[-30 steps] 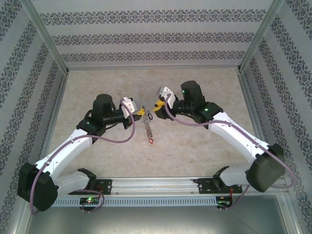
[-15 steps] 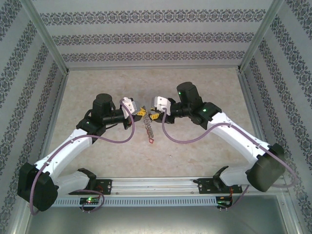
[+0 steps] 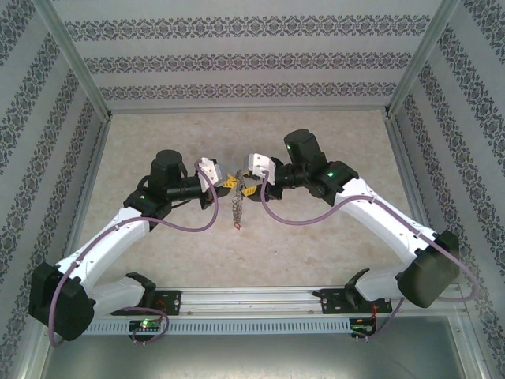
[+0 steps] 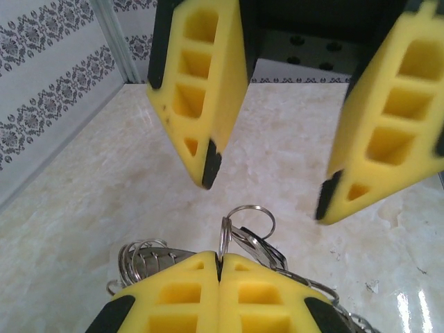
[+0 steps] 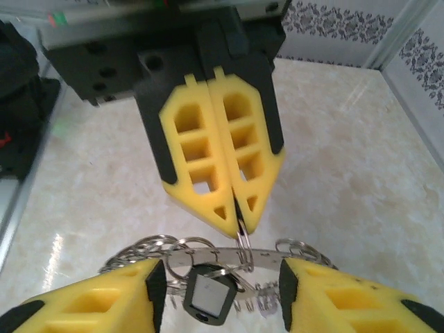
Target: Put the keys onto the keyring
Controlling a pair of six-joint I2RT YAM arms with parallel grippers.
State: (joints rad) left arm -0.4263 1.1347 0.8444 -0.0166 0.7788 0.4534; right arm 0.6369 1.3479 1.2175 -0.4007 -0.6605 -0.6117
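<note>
The keyring point(image 5: 208, 254) is a silvery metal band strung with several small split rings. My left gripper point(image 4: 220, 260) is shut on one of those split rings point(image 4: 223, 236), so the keyring hangs from it above the table. In the top view the keyring point(image 3: 236, 207) dangles straight down below the left gripper point(image 3: 230, 181), ending in a red tag point(image 3: 237, 226). A key with a black-framed white tag point(image 5: 208, 295) hangs from the band between the fingers of my right gripper point(image 5: 222, 288). The right gripper is open and faces the left gripper point(image 5: 237, 211) closely. Its spread fingertips point(image 4: 210, 163) hover just beyond the pinched ring.
The beige marble-patterned tabletop point(image 3: 331, 237) lies under both arms. Patterned walls with metal posts point(image 3: 79, 71) close off the left, back and right sides. A metal rail point(image 3: 252, 298) carrying the arm bases runs along the near edge.
My right gripper has moved left and closer to the left gripper, and its jaws have spread apart. The hanging keyring has swung from a slant to straight down. The left gripper stays shut.
</note>
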